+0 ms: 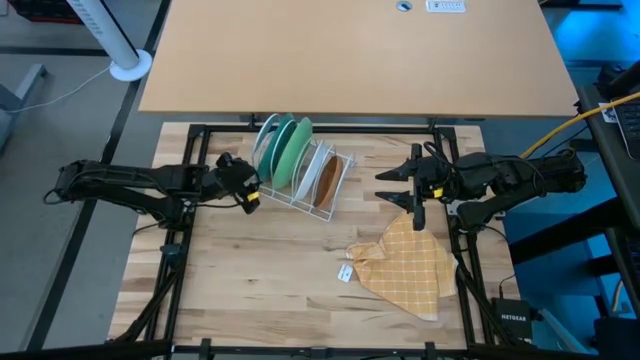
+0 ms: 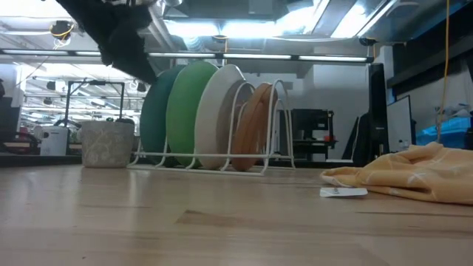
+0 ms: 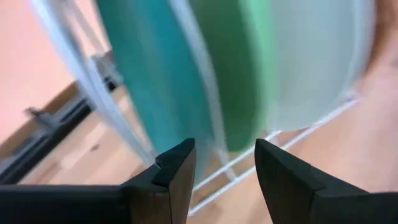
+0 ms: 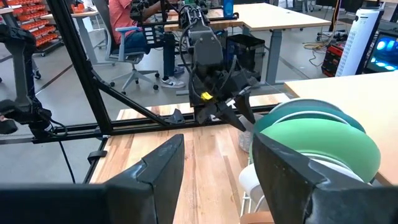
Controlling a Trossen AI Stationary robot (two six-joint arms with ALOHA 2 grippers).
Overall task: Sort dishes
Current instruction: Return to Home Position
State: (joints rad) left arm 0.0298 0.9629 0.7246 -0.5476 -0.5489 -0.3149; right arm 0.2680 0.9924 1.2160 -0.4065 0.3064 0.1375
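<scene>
Four plates (image 2: 218,111) stand in the wire rack (image 2: 280,125) at 12 o'clock on the surface (image 1: 250,275); left end effector (image 3: 224,148) and right end effector (image 4: 217,142) flank it, released, empty. Sorting looks done.

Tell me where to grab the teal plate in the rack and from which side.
Grip the teal plate at its top rim, from above: it stands on edge at the end of the white wire rack, green plate close beside it.
</scene>
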